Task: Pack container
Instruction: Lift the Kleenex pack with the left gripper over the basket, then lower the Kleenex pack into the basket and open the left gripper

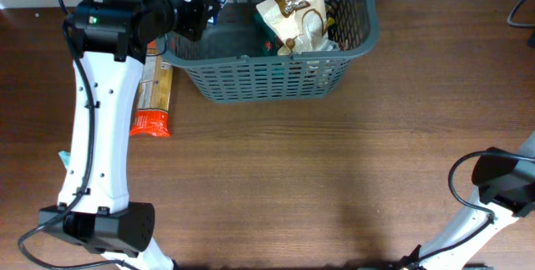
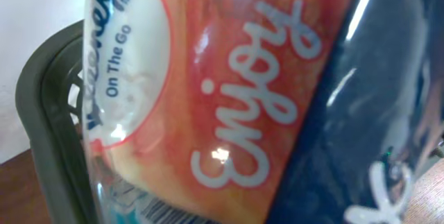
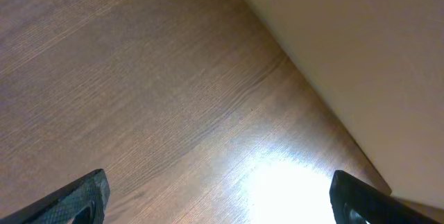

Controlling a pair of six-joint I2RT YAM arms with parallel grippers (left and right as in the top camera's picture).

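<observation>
the left gripper [image 1: 199, 1] is clamped on a tissue packet [image 2: 229, 99] and holds it tilted over the left rear corner of the basket [image 1: 267, 61]. in the left wrist view the packet fills almost the whole picture and hides the fingers. its orange-red face reads "enjoy", a white patch reads "on the go", and its right side is dark blue. the basket's dark rim shows at the left edge of that view, just beside the packet.

the basket stands upright on the table [image 1: 276, 178], at the far side. a tan and brown pouch [image 1: 292, 15] lies inside it, toward its right half. a long orange packet [image 1: 153, 103] lies on the wood just left of the basket, partly under the left arm.

the right gripper [image 3: 222, 203] is well apart from the basket, to its right. its fingers are spread wide above the wood.
</observation>
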